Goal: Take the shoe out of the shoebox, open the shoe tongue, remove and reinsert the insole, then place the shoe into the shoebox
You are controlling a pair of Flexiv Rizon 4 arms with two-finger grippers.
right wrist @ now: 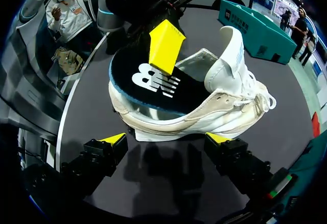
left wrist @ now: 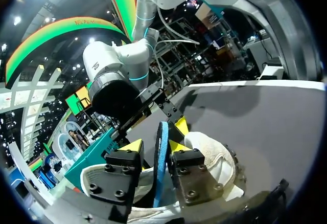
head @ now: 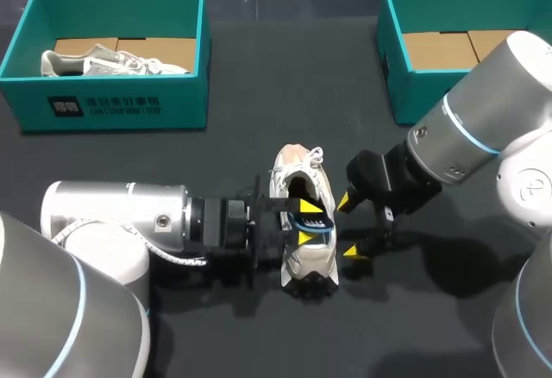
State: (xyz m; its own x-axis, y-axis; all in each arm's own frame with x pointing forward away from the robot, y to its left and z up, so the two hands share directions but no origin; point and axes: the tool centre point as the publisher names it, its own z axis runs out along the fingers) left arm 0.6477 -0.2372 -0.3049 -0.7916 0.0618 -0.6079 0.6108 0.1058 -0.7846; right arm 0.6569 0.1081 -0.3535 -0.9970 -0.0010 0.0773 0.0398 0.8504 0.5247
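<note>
Dark table [head: 259, 93] is carrying everything. A teal box [head: 392, 59] is standing well beyond the right pincer [head: 348, 226]. The shoe [head: 297, 164] is sitting between both pincers, its long axis running across the right one's wide-open, empty fingers. The left pincer [head: 308, 223], nearer, is closing around the insole [left wrist: 161, 157] on edge over the heel opening. Reinsertion is likely hinging on tipping it toe-ward.

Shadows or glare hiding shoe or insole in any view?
Head view: right arm's shadow lies on the table right of the shoe, not on it. Right wrist view: soft shadow under the shoe, insole evenly lit, no glare. Left wrist view: left gripper blocks much of the shoe.
</note>
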